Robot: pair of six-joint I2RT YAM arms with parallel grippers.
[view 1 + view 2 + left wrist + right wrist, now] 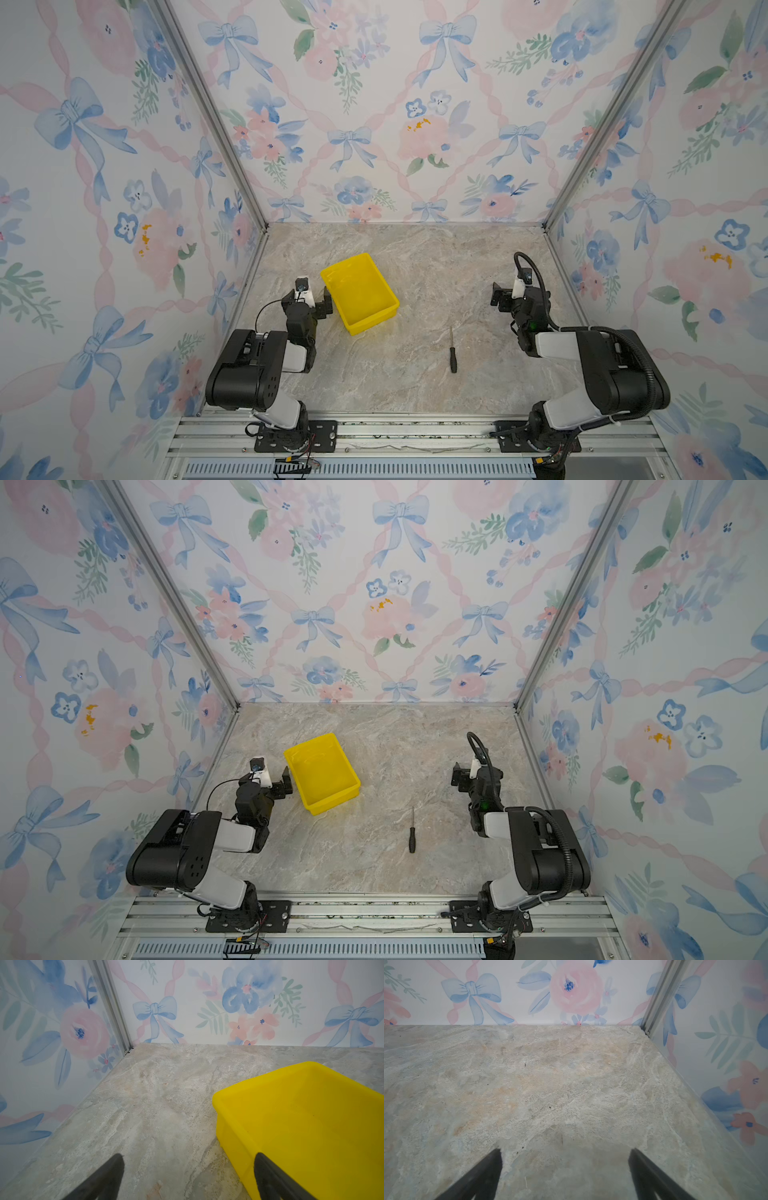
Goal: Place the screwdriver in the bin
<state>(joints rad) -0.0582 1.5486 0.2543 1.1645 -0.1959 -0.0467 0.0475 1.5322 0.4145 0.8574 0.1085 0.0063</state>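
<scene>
Screwdriver: I count one.
Bin: I see one.
Arms: two on my rig, a left arm and a right arm.
Fingers: two on the left gripper, two on the right gripper, four in all.
Table: just one.

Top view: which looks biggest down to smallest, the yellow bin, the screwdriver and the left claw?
1. yellow bin, clearly largest.
2. left claw, bulkier, but raised nearer the camera, so this place is unsure.
3. screwdriver, longer yet far slimmer.
</scene>
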